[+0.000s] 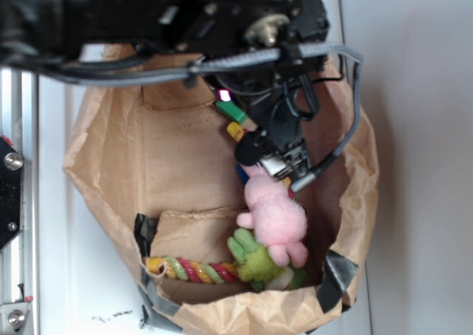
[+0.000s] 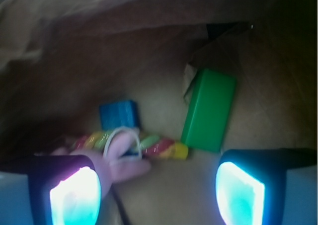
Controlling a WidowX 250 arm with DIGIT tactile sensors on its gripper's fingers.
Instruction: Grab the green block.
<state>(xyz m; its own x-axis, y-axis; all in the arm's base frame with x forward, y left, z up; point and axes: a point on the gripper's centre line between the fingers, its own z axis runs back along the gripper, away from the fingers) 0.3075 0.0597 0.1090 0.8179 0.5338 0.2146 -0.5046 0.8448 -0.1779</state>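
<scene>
the gripper is spread wide apart, holding nothing; its two glowing pads sit at the bottom corners of the wrist view. the green block lies flat on the floor of the paper bag, right of centre in the wrist view and tilted a little, its lower end just above the right-hand pad. in the exterior view only a sliver of it shows, upper middle, under the arm.

the main risk is the clutter. a striped rope toy lies just beside the block's lower left corner, with a white loop over it and a pink plush limb reaching toward the left pad. a small blue block sits further left. closing from here would probably catch the rope or the plush instead, since the green block is off to the right and not between the jaws.

a second risk: the block looks wide and tilted, so an unaligned descent could land a finger on its top face and shove it away. the bag wall is close on the right; the right finger might snag the paper.
</scene>
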